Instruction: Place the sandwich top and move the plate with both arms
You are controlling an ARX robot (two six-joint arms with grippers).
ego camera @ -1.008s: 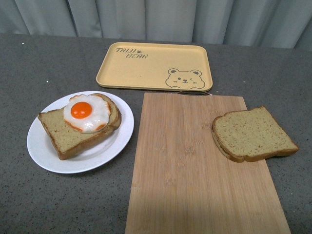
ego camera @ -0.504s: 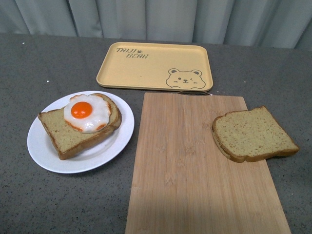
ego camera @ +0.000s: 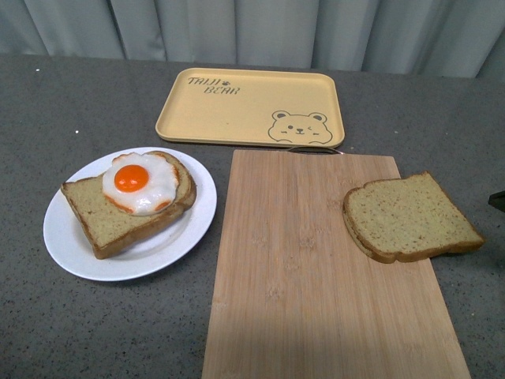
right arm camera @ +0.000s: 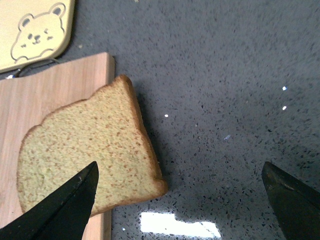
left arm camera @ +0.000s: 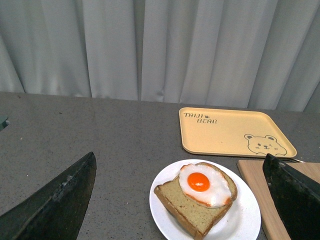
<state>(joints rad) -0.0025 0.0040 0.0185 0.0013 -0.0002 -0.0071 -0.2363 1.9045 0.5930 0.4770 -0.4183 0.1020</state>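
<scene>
The sandwich top [ego camera: 410, 217], a plain tan slice, lies on the right side of the wooden board [ego camera: 308, 268] and overhangs its right edge. The white plate [ego camera: 183, 235] stands to the left of the board and holds a like slice topped with a fried egg [ego camera: 140, 183]. In the right wrist view my right gripper [right arm camera: 180, 165] is open above the grey table just beside the sandwich top [right arm camera: 85, 155], one finger over the slice's edge. Only its dark tip [ego camera: 498, 200] shows in the front view. My left gripper [left arm camera: 180, 157] is open, well above and short of the plate [left arm camera: 245, 216].
A yellow bear-print tray [ego camera: 251, 106] lies behind the board, near the curtain. The board [right arm camera: 50, 90] and a tray corner [right arm camera: 30, 30] show in the right wrist view. Speckled grey tabletop [ego camera: 95, 332] surrounds everything.
A dark tip of my right gripper has come into the front view at the right edge. The bread, plate, board and tray have not moved.
</scene>
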